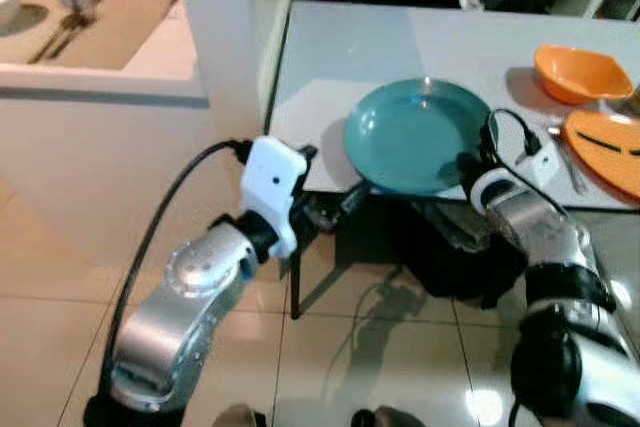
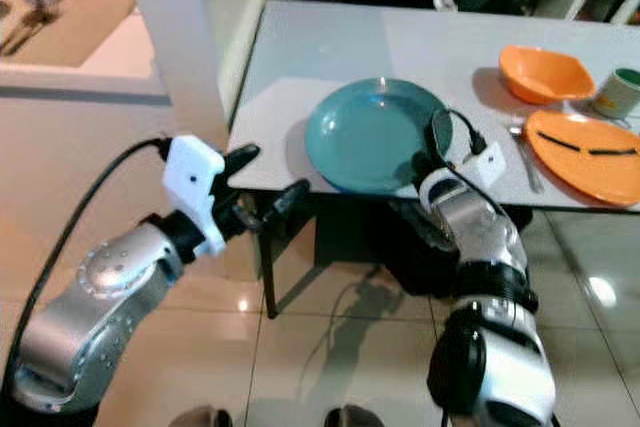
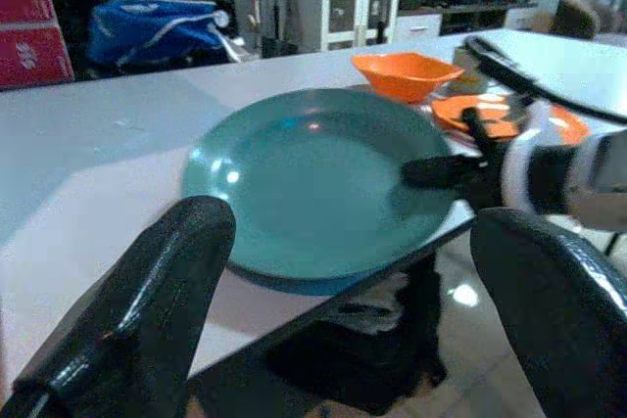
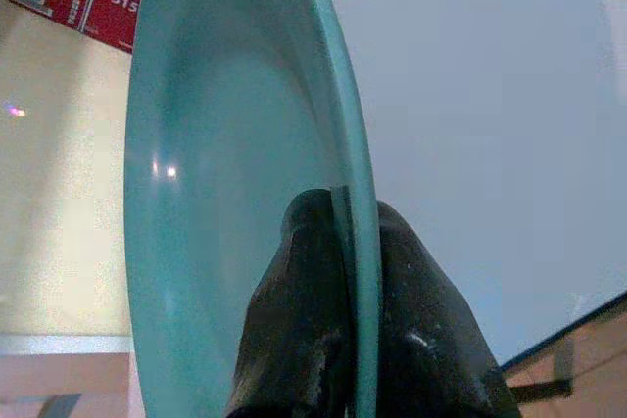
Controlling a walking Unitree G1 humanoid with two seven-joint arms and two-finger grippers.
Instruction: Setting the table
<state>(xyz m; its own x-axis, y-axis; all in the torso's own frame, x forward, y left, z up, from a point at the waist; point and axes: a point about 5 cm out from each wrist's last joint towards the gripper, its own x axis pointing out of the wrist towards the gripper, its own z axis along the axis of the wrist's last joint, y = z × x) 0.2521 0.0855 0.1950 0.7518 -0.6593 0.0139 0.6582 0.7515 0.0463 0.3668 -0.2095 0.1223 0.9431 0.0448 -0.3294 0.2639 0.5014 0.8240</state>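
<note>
A teal plate lies on the white table, overhanging the near edge. My right gripper is shut on the plate's near right rim; one finger rests inside the teal plate, the other under the rim. My left gripper hovers open just off the table's near left edge, short of the plate. Its two black fingers frame the teal plate in the left wrist view.
An orange bowl, an orange plate with dark chopsticks and a spoon sit at the right. A green mug stands beyond them. A white pillar rises left of the table. A dark bag lies under the table.
</note>
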